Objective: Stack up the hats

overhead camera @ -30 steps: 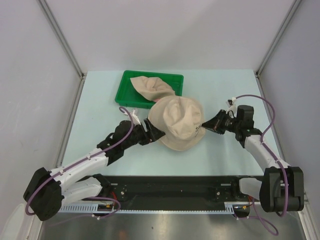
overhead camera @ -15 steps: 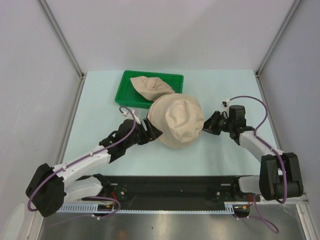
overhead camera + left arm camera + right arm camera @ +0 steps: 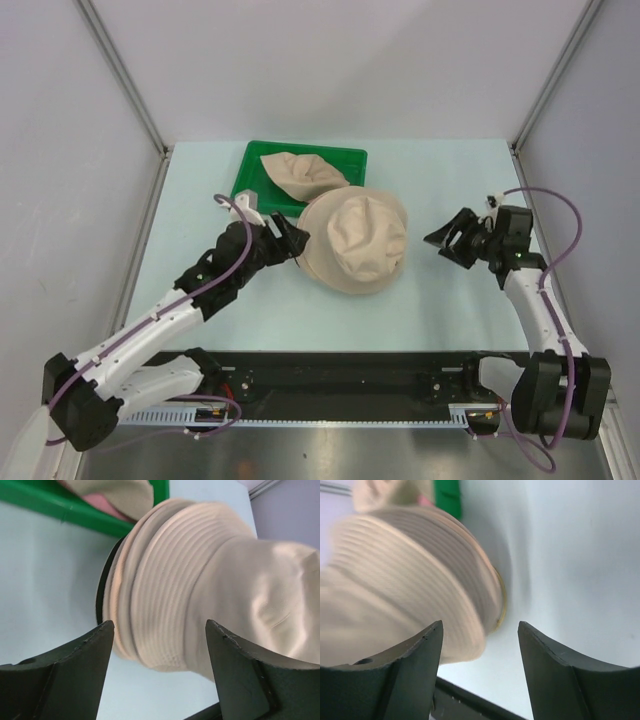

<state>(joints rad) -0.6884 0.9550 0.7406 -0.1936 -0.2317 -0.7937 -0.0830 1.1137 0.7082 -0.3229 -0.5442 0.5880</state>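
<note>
The left hand (image 3: 290, 238) has let go, jaws wide and empty beside the big hat (image 3: 358, 240). It rests on other hats on the counter (image 3: 200, 205) (another hat (image 3: 300, 175) in the green tray (image 3: 243, 185)); the right hand (image 3: 445, 234), open too, has backed away: placement looks done.

Far middle: green plastic tray (image 3: 255, 182) on the pale table (image 3: 450, 170).
In tray: crumpled beige fabric hat (image 3: 300, 175).
Before tray: round beige brimmed hat (image 3: 360, 240) on other hats.
Flanks: left gripper (image 3: 293, 236) just beside; right gripper (image 3: 442, 240) near.
</note>
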